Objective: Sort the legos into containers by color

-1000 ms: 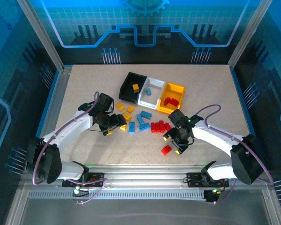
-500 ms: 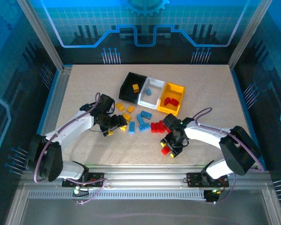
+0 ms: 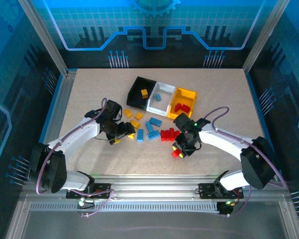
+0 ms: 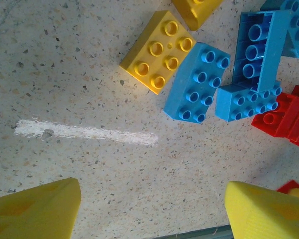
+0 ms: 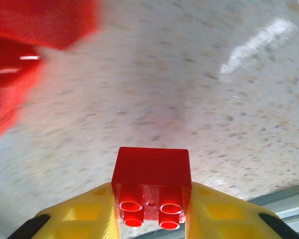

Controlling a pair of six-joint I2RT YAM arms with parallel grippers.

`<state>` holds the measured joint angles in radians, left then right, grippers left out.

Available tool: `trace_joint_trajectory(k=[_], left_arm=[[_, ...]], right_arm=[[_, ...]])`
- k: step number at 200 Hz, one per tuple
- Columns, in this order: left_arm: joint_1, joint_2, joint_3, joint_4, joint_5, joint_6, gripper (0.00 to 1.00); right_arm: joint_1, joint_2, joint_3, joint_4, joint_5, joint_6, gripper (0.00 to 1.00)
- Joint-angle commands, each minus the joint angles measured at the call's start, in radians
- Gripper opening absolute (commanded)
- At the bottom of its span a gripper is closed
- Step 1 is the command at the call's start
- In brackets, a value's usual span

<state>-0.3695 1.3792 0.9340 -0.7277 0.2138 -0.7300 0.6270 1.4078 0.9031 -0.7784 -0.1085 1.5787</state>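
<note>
Although every container already has something in it, the sort looks well short of halfway: most of the legos [image 3: 149,127] lie loose on the desk [image 3: 89,89], clustered just in front of the three containers. The black container [image 3: 133,97] holds one yellow-orange brick [image 3: 145,92], the white container [image 3: 167,94] beside it holds one light blue brick [image 3: 158,97], and the yellow container [image 3: 188,92] at the right end holds a few red bricks [image 3: 182,107]. That suggests which colour goes where. Left to move are the loose yellow-orange bricks [image 3: 135,123] on the left of the cluster, the loose blue bricks [image 3: 153,134] in the middle and the loose red bricks [image 3: 167,134] on the right. The right gripper [image 5: 152,199] pinches a red brick [image 5: 152,172] between its yellow fingers near the red group, apparently just off the desk and probably bound for the yellow container. The left gripper [image 4: 149,209] is spread and empty, hovering low over the desk near a yellow brick [image 4: 159,52] and a blue brick [image 4: 197,82].
</note>
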Motion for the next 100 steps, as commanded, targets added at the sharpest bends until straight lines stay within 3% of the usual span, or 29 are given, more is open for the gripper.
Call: trace_joint_trajectory(k=[1, 57, 100], left_arm=[[-0.003, -0.017, 0.017, -0.015, -0.009, 0.021, 0.77], [-0.004, -0.025, 0.013, -0.014, -0.012, 0.011, 0.77], [-0.005, -0.038, 0.002, -0.016, -0.010, 0.000, 0.77]], right_arm=[[-0.047, -0.029, 0.097, -0.084, 0.046, -0.085, 0.32], [-0.219, 0.010, 0.226, -0.062, -0.003, -0.195, 0.31], [-0.353, 0.224, 0.463, -0.031, -0.020, -0.323, 0.32]])
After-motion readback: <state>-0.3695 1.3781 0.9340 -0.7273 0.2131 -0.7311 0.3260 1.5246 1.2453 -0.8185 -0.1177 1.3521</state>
